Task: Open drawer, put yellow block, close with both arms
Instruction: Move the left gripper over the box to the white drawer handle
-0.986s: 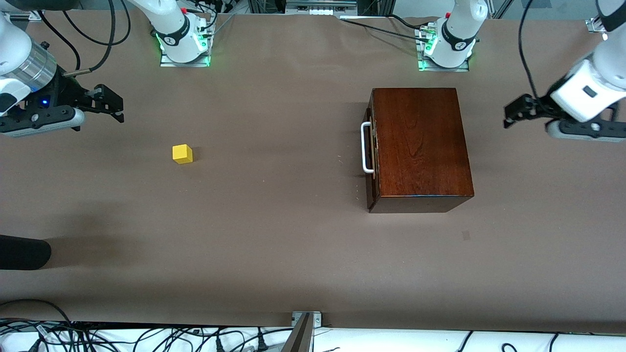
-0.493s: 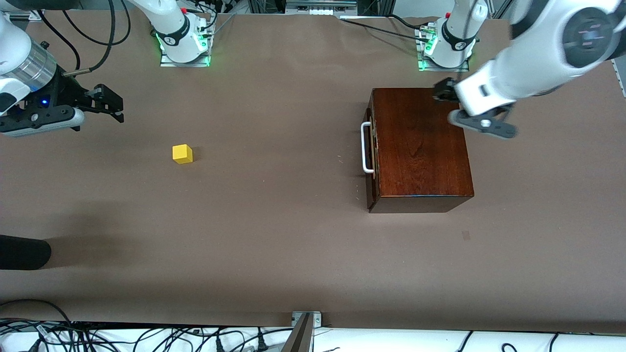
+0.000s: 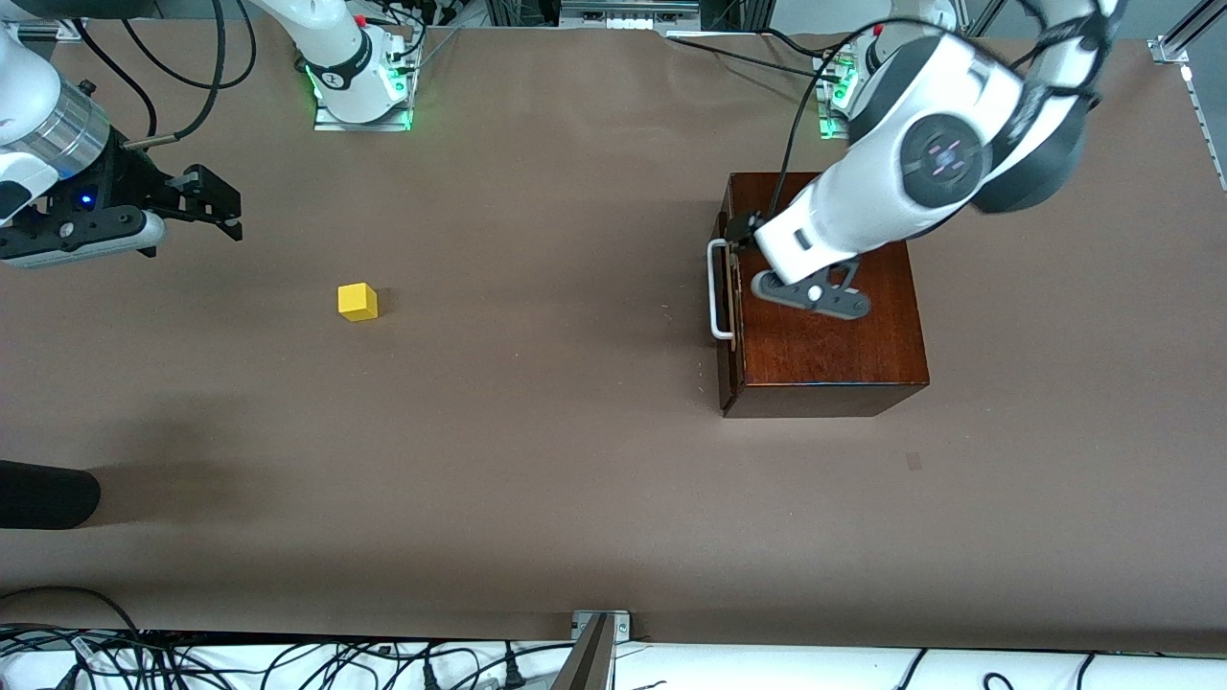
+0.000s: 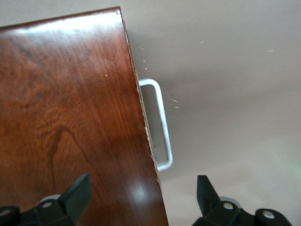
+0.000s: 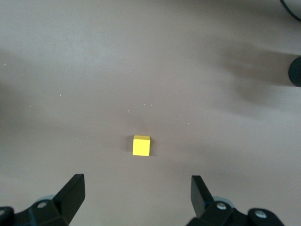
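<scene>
The left gripper (image 3: 740, 233) hangs in the air over the handle edge of the mahogany box (image 3: 824, 287), its two black fingers (image 4: 75, 193) spread wide with nothing between them; in the left wrist view one finger sits over the glossy wood top and the other over the bare table beside the box; the white U-shaped handle (image 3: 715, 289) stands out from the dark front of the drawer (image 3: 729, 287), which is shut flush in the box; the handle faces the right arm's end of the table. The right gripper (image 3: 216, 199) waits in the air over the table (image 3: 537, 460) at the right arm's end, its fingers (image 5: 70, 190) also parted wide and holding nothing; the yellow block (image 3: 358, 301) rests flat on the brown table surface, near this gripper but apart from it, and well apart from the box; in the right wrist view the cube (image 5: 141, 145) lies ahead of the open fingers. A dark rounded object (image 3: 43, 494) pokes in at the table's edge nearer the front camera than the block.
</scene>
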Action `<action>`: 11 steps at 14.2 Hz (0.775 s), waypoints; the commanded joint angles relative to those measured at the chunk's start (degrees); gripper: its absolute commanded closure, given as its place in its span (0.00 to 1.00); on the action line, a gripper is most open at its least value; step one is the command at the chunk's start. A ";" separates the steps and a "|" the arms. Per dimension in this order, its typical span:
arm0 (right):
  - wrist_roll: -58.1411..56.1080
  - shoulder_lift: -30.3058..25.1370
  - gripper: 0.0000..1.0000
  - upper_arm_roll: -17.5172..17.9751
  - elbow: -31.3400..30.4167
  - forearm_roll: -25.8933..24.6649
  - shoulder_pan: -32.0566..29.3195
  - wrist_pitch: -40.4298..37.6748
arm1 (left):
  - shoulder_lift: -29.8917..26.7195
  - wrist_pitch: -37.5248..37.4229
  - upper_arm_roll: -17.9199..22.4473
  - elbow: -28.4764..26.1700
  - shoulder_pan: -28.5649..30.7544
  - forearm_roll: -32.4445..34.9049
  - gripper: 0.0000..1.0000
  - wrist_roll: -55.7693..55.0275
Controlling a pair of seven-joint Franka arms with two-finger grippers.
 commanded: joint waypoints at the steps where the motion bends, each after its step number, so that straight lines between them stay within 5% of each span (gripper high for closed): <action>1: 0.09 0.14 0.00 0.51 0.99 -0.06 -0.54 -0.28 | 4.77 1.76 -0.12 2.82 -6.23 6.88 0.00 -8.52; 5: 0.09 0.14 0.00 0.51 0.90 -0.06 -0.54 -0.20 | 9.43 5.55 -0.12 2.64 -12.31 15.49 0.00 -24.52; 11: 0.09 0.14 0.00 0.51 0.90 -0.06 -0.54 -0.28 | 13.21 6.43 -0.03 2.29 -14.69 23.68 0.00 -26.48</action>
